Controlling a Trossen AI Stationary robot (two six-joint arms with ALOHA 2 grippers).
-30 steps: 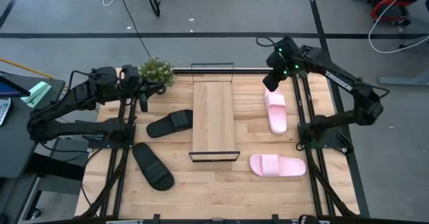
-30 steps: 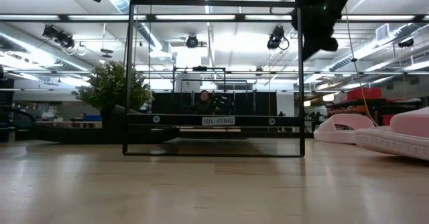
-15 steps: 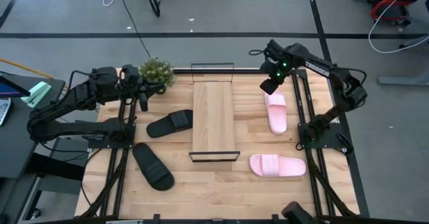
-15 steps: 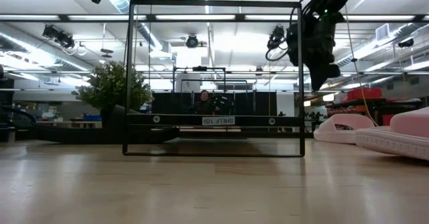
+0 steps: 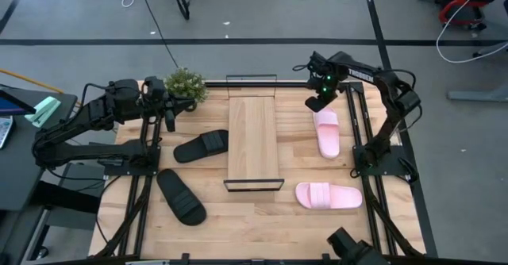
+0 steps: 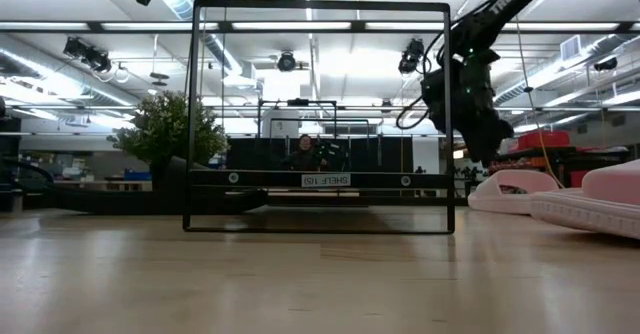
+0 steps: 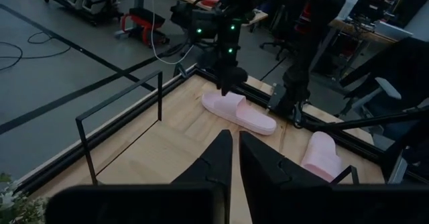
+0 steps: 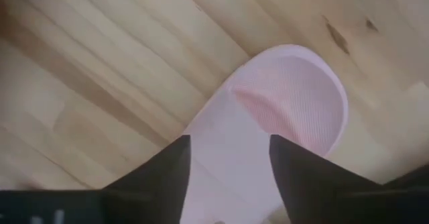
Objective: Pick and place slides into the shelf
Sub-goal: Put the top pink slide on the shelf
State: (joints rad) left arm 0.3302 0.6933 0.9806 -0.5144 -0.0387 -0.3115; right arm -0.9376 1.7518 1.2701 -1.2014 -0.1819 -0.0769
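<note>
Seen from overhead, a wooden surface [image 5: 262, 217] fills the lower middle of the frame, with the shelf [image 5: 253, 142], a light-wood plank between black wire ends, lying at its centre and holding nothing. Two black slides [image 5: 202, 146] [image 5: 181, 196] lie left of the shelf; two pink slides [image 5: 325, 132] [image 5: 329, 195] lie right of it. The right hand [image 5: 316, 103] hangs over the toe end of the upper pink slide, its fingers [image 8: 167, 174] spread wide on either side and gripping nothing, likely lined up to close on that slide. The left hand [image 5: 169, 122] waits at upper left beside a small plant [image 5: 184, 85], fingers nearly together and empty, clear of the work.
</note>
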